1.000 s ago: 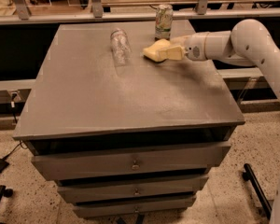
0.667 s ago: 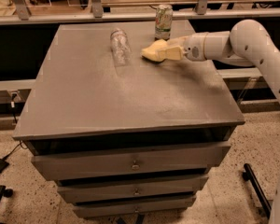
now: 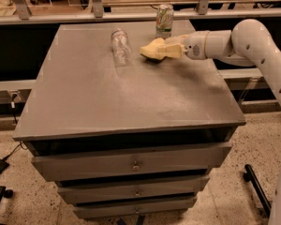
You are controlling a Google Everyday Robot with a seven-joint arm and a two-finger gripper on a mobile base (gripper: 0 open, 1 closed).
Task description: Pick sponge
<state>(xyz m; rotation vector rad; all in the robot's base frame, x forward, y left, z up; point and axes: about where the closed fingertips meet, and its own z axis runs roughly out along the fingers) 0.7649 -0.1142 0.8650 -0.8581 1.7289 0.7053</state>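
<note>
The pale yellow sponge point(image 3: 150, 51) is at the back right of the grey table top point(image 3: 131, 93), just in front of the drink can. My gripper point(image 3: 163, 50) reaches in from the right on the white arm. Its cream-yellow fingers point(image 3: 174, 47) are shut on the sponge's right end. The sponge's left end sticks out of the fingers. A dark shadow lies under the sponge, which seems slightly off the surface.
A green-and-white drink can point(image 3: 164, 20) stands upright close behind the sponge. A clear plastic bottle point(image 3: 120, 45) lies on its side to the sponge's left. The table top sits on a cabinet of drawers point(image 3: 133, 162). A rail runs behind the table.
The sponge and gripper have shifted slightly to the left, and the shadow under the sponge is plainer. The can and bottle have not moved.
</note>
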